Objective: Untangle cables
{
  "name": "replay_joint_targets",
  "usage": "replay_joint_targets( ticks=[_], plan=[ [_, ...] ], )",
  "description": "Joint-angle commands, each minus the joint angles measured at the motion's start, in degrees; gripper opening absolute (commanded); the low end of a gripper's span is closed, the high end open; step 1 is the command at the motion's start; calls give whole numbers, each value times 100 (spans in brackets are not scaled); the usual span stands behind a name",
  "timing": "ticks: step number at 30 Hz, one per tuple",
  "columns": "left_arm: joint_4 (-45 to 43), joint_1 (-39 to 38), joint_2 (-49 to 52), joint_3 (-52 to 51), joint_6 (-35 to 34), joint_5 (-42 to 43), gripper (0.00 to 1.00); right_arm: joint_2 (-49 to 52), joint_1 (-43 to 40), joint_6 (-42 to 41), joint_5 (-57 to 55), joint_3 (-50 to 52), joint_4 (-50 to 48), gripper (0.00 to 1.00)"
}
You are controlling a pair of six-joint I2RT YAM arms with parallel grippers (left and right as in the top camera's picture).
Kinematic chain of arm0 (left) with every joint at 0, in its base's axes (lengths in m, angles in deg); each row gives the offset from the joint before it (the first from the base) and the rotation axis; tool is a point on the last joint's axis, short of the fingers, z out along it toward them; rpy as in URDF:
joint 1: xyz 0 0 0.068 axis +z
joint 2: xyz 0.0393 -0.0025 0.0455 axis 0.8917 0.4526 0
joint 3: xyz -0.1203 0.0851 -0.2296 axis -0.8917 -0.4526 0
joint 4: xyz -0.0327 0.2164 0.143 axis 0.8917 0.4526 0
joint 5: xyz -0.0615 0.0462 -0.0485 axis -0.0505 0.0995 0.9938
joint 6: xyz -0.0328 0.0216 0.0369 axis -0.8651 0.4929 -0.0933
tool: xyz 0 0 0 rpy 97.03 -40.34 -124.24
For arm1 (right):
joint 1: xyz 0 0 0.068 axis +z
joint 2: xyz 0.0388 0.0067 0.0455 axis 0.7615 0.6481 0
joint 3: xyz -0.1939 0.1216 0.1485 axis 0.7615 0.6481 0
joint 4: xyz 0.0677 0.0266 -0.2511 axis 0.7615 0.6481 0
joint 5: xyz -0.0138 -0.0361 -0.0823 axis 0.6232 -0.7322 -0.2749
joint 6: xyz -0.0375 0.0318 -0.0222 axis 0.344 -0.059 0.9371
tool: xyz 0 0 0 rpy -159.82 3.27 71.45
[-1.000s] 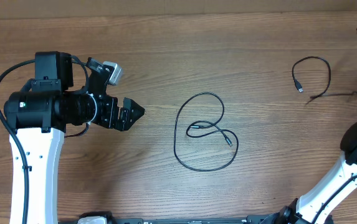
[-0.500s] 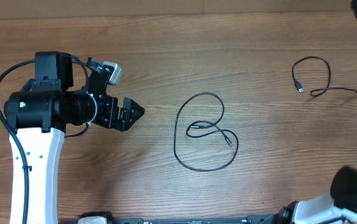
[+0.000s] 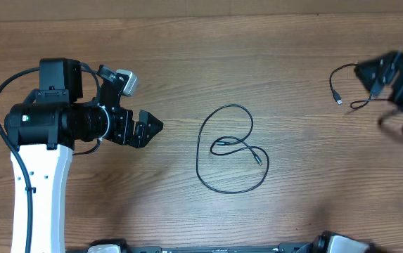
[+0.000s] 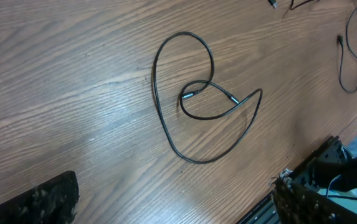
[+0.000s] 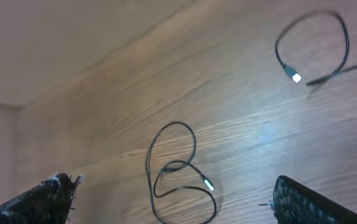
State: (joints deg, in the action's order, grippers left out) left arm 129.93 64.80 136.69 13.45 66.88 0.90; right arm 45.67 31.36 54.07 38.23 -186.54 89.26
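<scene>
Mid-table, a thin black cable lies in a loose loop crossing itself, both plugs inside. Left gripper sits well to its left, jaws apart. 2nd cable curls far right — blurred right gripper over it.

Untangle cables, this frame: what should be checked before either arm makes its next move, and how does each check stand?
1. Two cables apart: looped cable and second cable lie separate: ok.
2. No crossings in the looped cable: it crosses itself near its plugs: not ok.
3. Open, empty left end effector: ok.
4. Open, empty right end effector: ok.
5. Steady right arm: blurred overhead: not ok.
6. Arm clear of the second cable: ok.
</scene>
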Motion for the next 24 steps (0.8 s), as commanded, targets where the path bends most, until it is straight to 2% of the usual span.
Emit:
replay_joint_targets(
  ticks=[1, 6, 9, 13, 24],
  plan=[
    [-9, 17, -63, 85, 109, -15, 100, -870, 105, 223, 28, 367, 22, 100],
    [-9, 17, -63, 85, 109, -15, 99, -1923, 105, 227, -61, 894, 22, 100],
    [-9, 17, -63, 85, 109, -15, 100, -2549, 105, 227, -560, 1165, 22, 100],
    [-9, 17, -63, 85, 109, -15, 100, -3056, 103, 225, -726, 1202, 20, 100],
    [-9, 17, -63, 85, 109, -15, 99, -3211, 103, 225, -726, 1213, 20, 100]
  ],
)
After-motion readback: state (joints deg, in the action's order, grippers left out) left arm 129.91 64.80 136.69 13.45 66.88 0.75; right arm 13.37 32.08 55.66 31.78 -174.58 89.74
